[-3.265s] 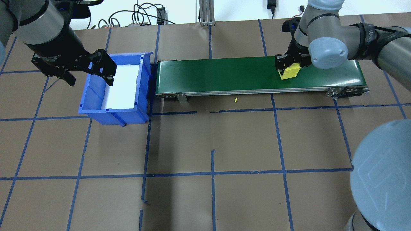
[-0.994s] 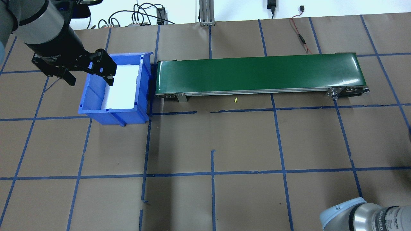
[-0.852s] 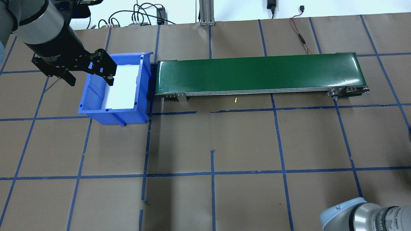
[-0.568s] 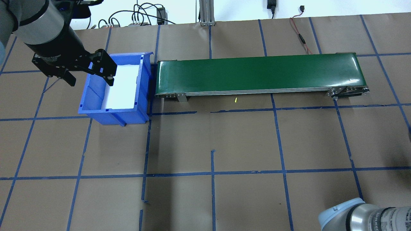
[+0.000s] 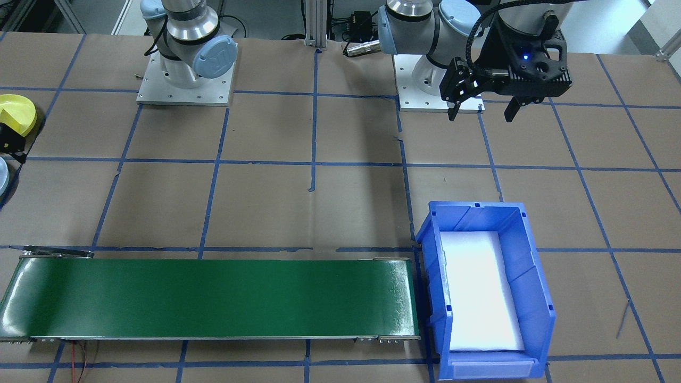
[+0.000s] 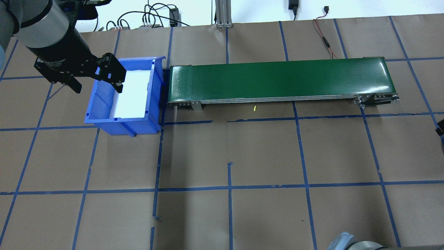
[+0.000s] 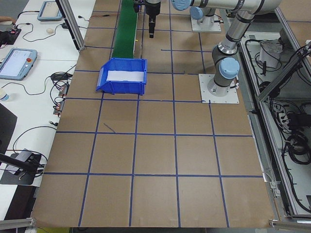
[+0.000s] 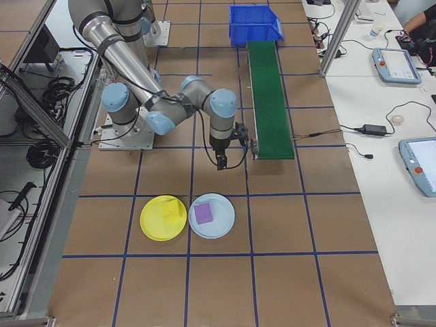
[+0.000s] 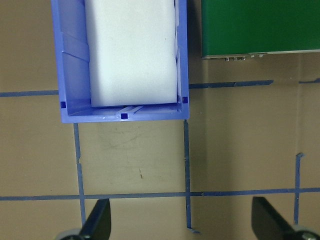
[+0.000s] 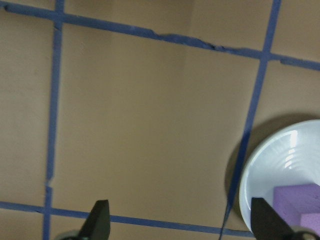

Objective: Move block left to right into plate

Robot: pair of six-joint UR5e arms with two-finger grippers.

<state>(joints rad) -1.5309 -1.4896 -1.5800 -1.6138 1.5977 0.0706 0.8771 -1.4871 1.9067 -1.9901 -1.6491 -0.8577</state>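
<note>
From my remote seat: right gripper (image 10: 178,222) is spread wide and holding nothing — the wrist view only shows bare table between the fingertips, with the pale blue plate (image 10: 280,170) creeping in at the lower right. In the right-side view it hangs mid-frame, just off the near end of the green conveyor (image 8: 269,95). The yellow block (image 8: 168,212) sits in the yellow plate (image 8: 155,228) at lower centre, and a purple block (image 8: 204,213) is in the pale blue one next to it. Left gripper (image 6: 96,80) is wide too, empty, high above the table in front of the blue bin (image 6: 104,119) at upper left. Belt and bin look empty — I'd call it basically done.
</note>
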